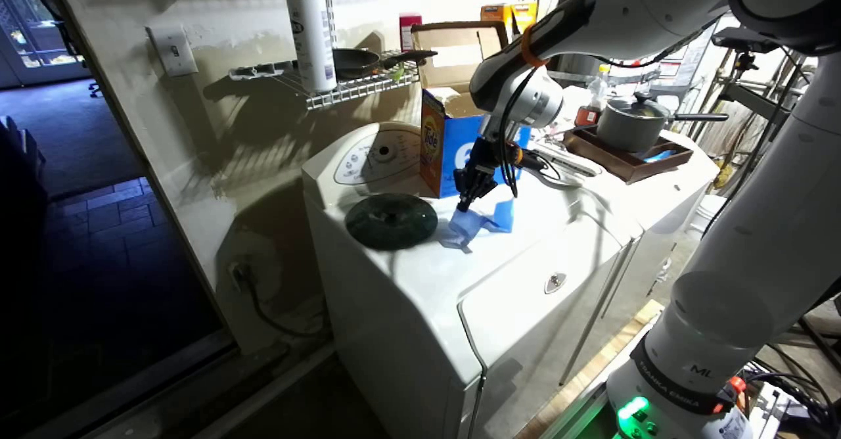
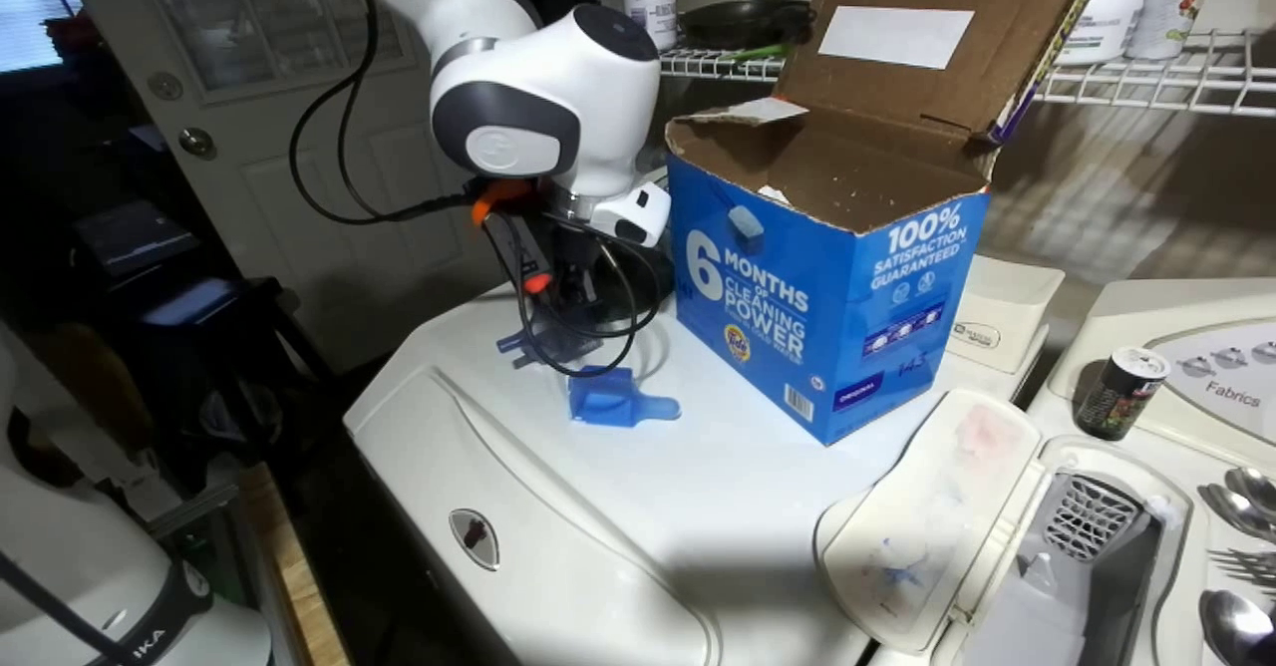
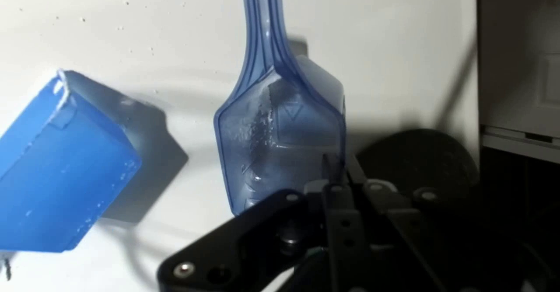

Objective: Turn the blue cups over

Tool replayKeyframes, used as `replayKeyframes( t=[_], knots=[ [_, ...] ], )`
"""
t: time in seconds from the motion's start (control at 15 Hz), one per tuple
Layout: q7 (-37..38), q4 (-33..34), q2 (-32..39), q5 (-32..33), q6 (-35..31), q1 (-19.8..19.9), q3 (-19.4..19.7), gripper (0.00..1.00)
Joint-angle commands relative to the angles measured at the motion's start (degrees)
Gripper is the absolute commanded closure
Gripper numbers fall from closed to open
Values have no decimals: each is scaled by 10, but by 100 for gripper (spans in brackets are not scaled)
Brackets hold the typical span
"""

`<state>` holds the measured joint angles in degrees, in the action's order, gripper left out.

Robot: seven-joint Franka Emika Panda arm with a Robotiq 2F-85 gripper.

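Note:
A translucent blue cup with a long handle is in my gripper. In the wrist view this cup has its open side toward the camera and its handle pointing up the picture. One finger is inside its wall and the other outside, shut on the edge. It also shows under my gripper in an exterior view, as a pale blue cup. A brighter blue cup rests apart beside it on the white washer top. It shows in both exterior views, its handle low in one.
A dark green disc lies beside the held cup. The open blue Tide box stands behind the cups. A cream-lidded container and a pot in a brown tray are further along. Gripper cables hang low.

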<state>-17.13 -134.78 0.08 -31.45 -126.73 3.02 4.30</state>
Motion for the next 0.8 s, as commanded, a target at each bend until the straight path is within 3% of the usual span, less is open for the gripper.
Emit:
replayKeyframes(
  t=[0.0, 0.33, 0.4, 0.47, 0.73],
  knots=[
    [94, 8, -4, 102, 3, -11, -18, 99],
    [192, 20, 2, 230, 6, -26, -37, 99],
    [204, 22, 4, 246, 5, -28, -40, 72],
    [208, 24, 3, 253, 7, -30, -43, 71],
    [216, 18, -20, 275, -4, -36, -49, 45]
  ],
)
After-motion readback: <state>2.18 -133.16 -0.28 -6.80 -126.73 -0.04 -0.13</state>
